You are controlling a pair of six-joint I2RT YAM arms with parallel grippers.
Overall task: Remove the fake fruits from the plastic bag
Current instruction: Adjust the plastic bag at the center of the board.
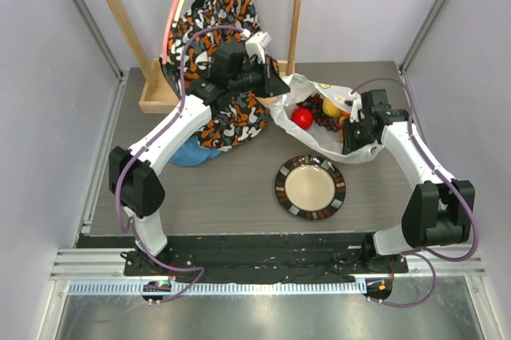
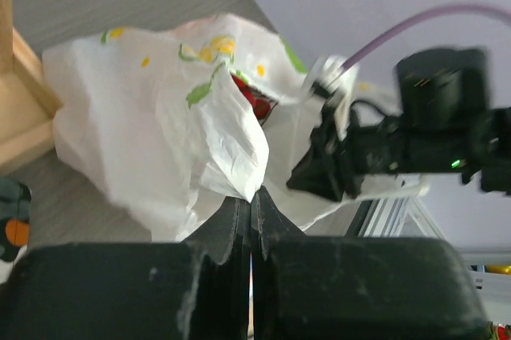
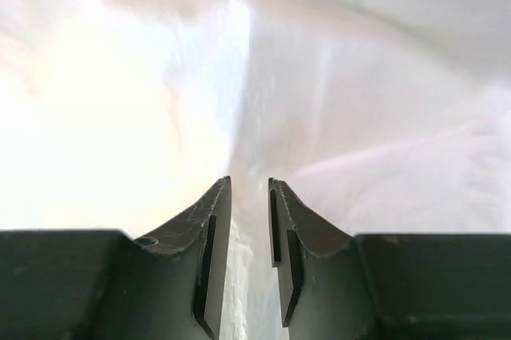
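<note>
The plastic bag [image 1: 361, 152] lies at the back right of the table, its mouth spread open upward. Inside it I see a red apple [image 1: 301, 117], a dark grape bunch [image 1: 323, 113] and a yellow fruit [image 1: 336, 108]. My left gripper [image 1: 279, 85] is shut on a fold of the bag's left rim [image 2: 231, 144], with the jaws fully together [image 2: 251, 196]. A bit of red fruit [image 2: 254, 100] shows in the mouth. My right gripper [image 1: 349, 142] is at the bag's right wall. Its jaws [image 3: 249, 184] stand narrowly apart with crinkled film between them.
A round dark-rimmed plate [image 1: 310, 187] sits in front of the bag. An orange-black-white patterned cloth [image 1: 227, 120] hangs on a wooden stand [image 1: 156, 99] at the back left, under my left arm. A blue cloth [image 1: 188, 154] lies beside it.
</note>
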